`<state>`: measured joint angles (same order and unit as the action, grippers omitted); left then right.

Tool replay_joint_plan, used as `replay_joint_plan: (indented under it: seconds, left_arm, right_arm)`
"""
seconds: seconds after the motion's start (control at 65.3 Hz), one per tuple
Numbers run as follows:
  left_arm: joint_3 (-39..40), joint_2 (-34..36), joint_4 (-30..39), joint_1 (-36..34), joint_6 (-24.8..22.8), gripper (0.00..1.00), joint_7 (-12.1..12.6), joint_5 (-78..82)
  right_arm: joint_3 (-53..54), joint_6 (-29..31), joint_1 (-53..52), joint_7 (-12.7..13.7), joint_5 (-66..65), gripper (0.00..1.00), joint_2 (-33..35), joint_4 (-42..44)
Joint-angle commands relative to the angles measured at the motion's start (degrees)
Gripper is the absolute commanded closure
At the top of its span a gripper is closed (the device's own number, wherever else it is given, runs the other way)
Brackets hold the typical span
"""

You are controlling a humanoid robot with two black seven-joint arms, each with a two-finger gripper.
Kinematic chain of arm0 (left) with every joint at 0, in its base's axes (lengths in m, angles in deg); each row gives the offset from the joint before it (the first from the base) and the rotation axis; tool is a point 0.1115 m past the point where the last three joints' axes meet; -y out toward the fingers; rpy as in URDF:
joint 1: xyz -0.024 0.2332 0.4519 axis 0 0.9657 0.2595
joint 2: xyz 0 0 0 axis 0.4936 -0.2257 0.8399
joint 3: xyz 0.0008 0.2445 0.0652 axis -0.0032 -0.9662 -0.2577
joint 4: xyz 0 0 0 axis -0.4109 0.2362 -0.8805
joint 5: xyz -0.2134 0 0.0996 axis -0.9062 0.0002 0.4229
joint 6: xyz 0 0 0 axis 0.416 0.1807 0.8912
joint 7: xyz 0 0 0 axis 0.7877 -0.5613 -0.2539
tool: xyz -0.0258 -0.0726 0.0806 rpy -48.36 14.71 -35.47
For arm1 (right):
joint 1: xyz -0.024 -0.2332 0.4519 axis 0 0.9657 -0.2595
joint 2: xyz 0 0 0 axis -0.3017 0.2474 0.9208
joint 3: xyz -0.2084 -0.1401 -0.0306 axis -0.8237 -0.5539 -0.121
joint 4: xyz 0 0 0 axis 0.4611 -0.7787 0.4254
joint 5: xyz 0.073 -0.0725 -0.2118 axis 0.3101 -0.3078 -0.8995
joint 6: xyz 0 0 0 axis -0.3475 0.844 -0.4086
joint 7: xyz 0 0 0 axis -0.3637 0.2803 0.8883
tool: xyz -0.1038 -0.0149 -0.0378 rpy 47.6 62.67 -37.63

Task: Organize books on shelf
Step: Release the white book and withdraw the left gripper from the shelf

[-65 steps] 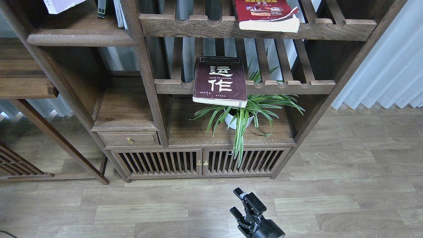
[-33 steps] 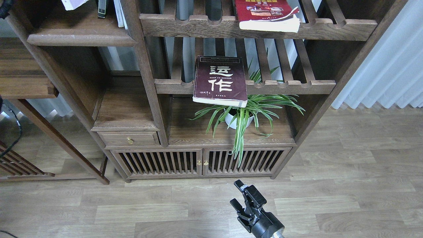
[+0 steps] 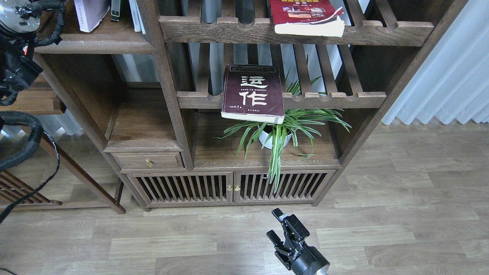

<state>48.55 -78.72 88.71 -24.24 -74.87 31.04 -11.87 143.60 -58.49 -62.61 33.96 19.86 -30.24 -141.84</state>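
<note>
The white-lavender book (image 3: 91, 14) stands upright on the solid dark-brown shelf (image 3: 95, 42) at the top left, next to a dark book (image 3: 115, 9) and white books (image 3: 134, 15). My left gripper (image 3: 61, 7) is just left of it at the frame's top; its fingers cannot be told apart. The dark maroon book (image 3: 253, 93) lies flat on the middle slatted rack, overhanging its front rail. The red book (image 3: 305, 15) lies flat on the upper slatted rack. My right gripper (image 3: 283, 231) is open and empty, low over the floor.
A potted spider plant (image 3: 280, 130) stands under the maroon book, on the cabinet top (image 3: 214, 152). A small drawer (image 3: 149, 161) and slatted doors (image 3: 229, 187) are below. White curtains (image 3: 450, 76) hang at the right. A side table (image 3: 34, 99) stands left.
My left arm has come into view at the top left. The white-lavender book has come down from a tilted position to stand upright on the solid shelf. The right gripper has barely moved.
</note>
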Motion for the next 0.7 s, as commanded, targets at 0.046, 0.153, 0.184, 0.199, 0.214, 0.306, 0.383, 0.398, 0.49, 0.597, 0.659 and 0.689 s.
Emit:
replay_joint_plan:
  seconds: [0.046,0.153,0.184,0.199,0.214,0.306,0.383,0.398,0.49,0.597,0.659,0.689]
  left_arm:
    - [0.6,3.5,9.5,4.8,-2.8,0.0,-1.5,-3.5]
    - [0.8,6.9,17.5,9.8,-3.0,0.0,-6.2,-3.4]
    - [1.1,7.8,19.4,11.2,-2.9,0.0,-7.4,-3.4]
    - [1.2,8.2,20.1,11.7,-2.8,0.0,-7.8,-3.5]
    - [2.0,9.0,21.8,13.2,-2.8,0.0,-8.8,-3.5]
    - [10.7,12.2,35.3,25.2,-2.0,0.01,-9.1,-3.4]
    - [14.2,14.2,41.6,31.6,-2.1,0.01,-9.1,-3.4]
    - [14.6,14.6,42.7,32.8,-2.2,0.01,-9.0,-3.4]
    - [17.2,15.9,49.4,39.5,-3.5,0.0,-9.0,-3.5]
    - [18.6,16.2,56.7,47.6,-7.8,0.0,-8.8,-3.7]
    - [18.5,15.7,60.7,52.4,-8.3,0.0,-8.7,-3.9]
    - [18.5,15.5,62.4,54.9,-8.3,0.0,-8.7,-3.9]
  right_arm:
    - [0.0,0.0,-0.2,0.0,0.1,0.02,0.0,0.0]
    - [0.0,0.0,-0.2,-0.1,0.1,0.02,0.0,0.0]
    - [0.1,0.0,-0.2,-0.3,0.2,0.02,0.0,0.0]
    - [0.1,0.0,-0.2,-0.4,0.3,0.02,0.0,0.0]
    - [0.1,0.0,-0.3,-0.8,0.3,0.02,0.0,0.0]
    - [0.4,0.0,-1.0,-5.2,0.3,0.01,0.0,0.0]
    - [0.7,0.0,-2.4,-7.6,0.3,0.02,0.0,0.0]
    - [0.7,0.0,-2.7,-7.9,0.3,0.01,0.0,0.0]
    - [0.7,0.0,-3.8,-8.6,0.3,0.02,0.0,-0.1]
    - [0.0,0.0,-4.8,-8.4,-0.4,0.02,0.0,-0.3]
    - [-0.2,0.0,-5.7,-8.4,-0.5,0.03,0.0,-0.3]
    - [0.1,0.0,-6.1,-8.5,-0.4,0.03,0.0,-0.3]
